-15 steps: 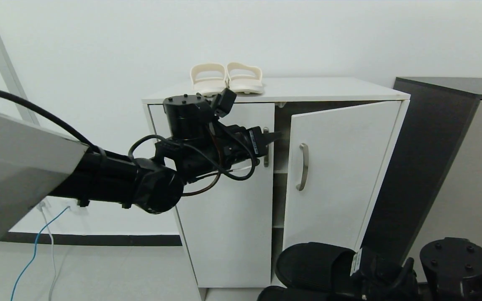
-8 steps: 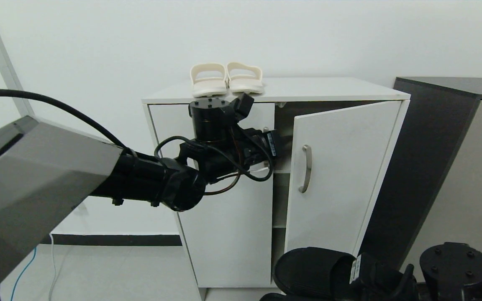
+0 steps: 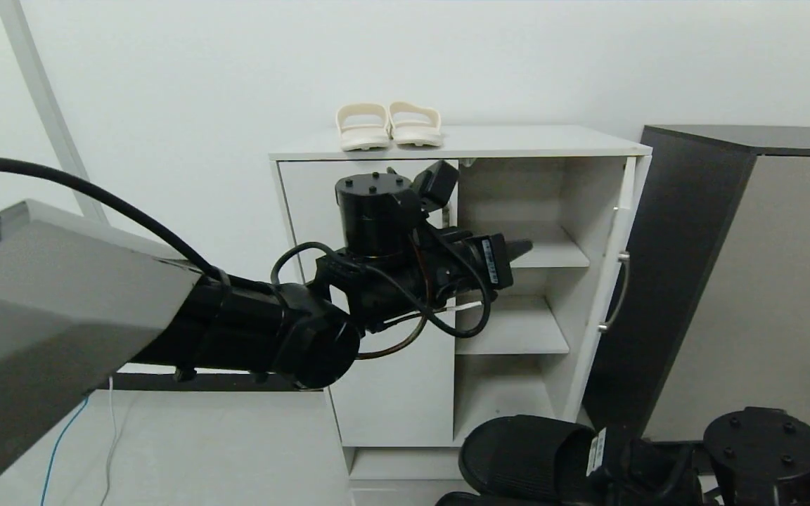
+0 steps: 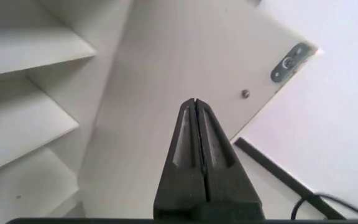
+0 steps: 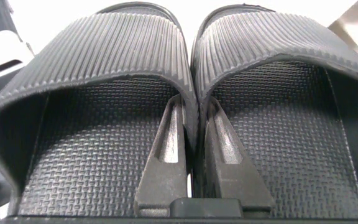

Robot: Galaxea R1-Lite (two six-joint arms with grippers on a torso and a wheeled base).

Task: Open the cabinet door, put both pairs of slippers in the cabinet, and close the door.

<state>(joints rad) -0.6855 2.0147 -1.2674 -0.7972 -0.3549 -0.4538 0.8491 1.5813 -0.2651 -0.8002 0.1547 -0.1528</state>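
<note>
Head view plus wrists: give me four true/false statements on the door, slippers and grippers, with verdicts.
1. The right door of the cabinet stands open. True.
2. The cream slippers lie on a shelf inside the cabinet. False: they sit on top of the cabinet.
3. The right gripper is shut on the black slippers. True: it pinches their adjoining inner walls.
4. The left gripper is open. False: its fingers are pressed together, holding nothing, in front of the open compartment.
</note>
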